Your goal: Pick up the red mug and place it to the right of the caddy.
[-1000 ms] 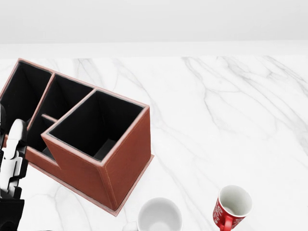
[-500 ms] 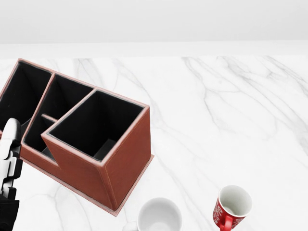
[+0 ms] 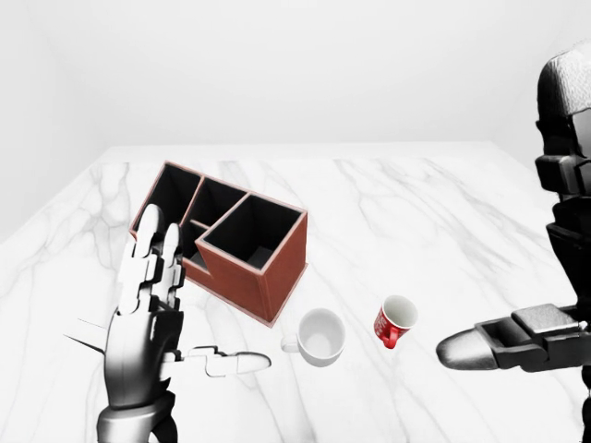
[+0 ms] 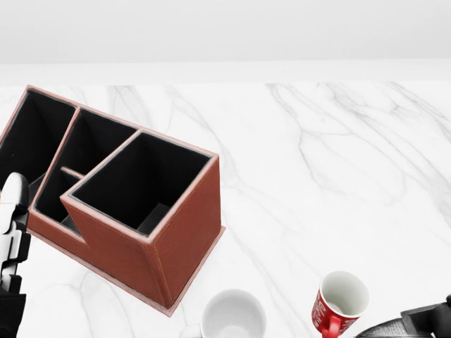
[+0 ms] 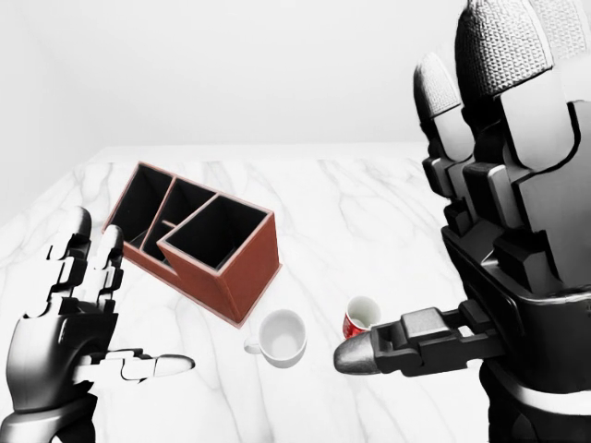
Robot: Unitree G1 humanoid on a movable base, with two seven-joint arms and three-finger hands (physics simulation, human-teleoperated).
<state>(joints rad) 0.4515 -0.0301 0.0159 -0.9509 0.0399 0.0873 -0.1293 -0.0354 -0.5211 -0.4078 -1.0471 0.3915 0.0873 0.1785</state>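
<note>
Fingers of the right hand stand spread and upright, thumb stretched out level toward the view's left, nothing held; in the right-eye view the thumb tip lies just under the red mug, though how near it truly is cannot be told. The left hand is likewise splayed and empty, raised at the lower left, well apart from the mug.

The mug looks like glazed ceramic, so I judge it rigid, light enough for one hand, slick, and liable to chip if dropped. Closing the three fingers round its body, or thumb inside the rim, seems the surest hold; the handle, facing the bottom of the head view, looks small for these fingers.

It is red with white markings, white inside, upright, and sits on the white marble table, right of a white mug and lower right of the brown compartmented caddy.
</note>
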